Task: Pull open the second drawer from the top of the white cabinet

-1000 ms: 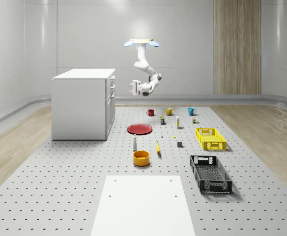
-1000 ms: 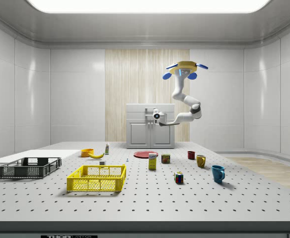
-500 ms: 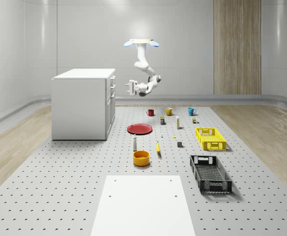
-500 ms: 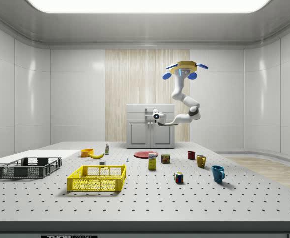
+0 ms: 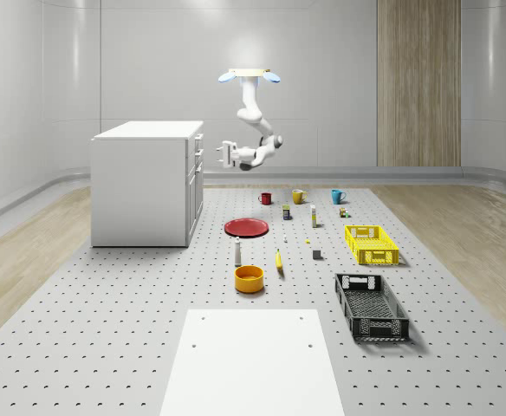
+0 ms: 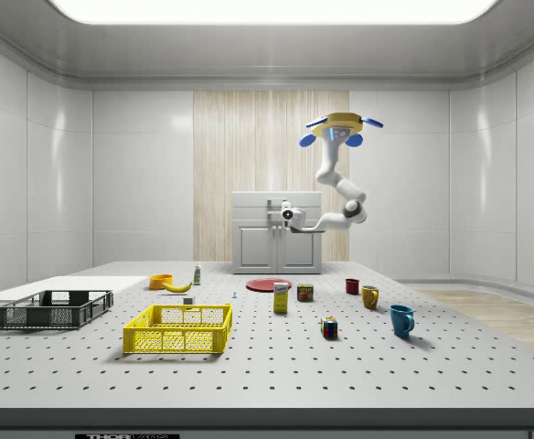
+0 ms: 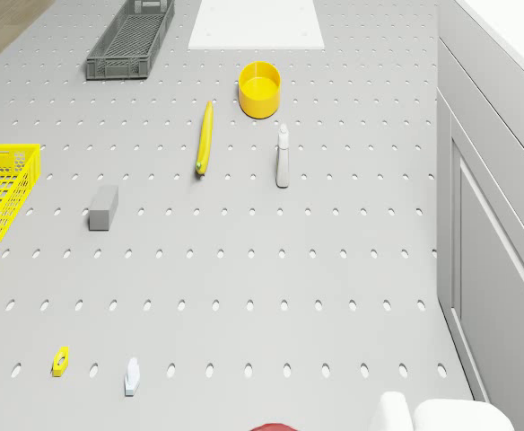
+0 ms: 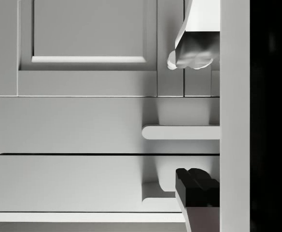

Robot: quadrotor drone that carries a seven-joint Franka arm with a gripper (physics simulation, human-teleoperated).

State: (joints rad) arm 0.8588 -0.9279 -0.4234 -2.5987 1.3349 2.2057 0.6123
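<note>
Tool (image 5: 222,156), fingers (image 8: 194,55) spread wide near the white cabinet (image 5: 145,182), approaches; next, straddle the second drawer's handle (image 8: 179,132).

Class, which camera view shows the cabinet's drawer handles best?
The wrist view: two drawer handles appear large, one between the open gripper fingers. The whole-scene view shows the white cabinet with tiny handles; the side view, its distant front.

white cabinet (image 5: 145,184), second drawer (image 8: 68,124) shut (upright)
</note>
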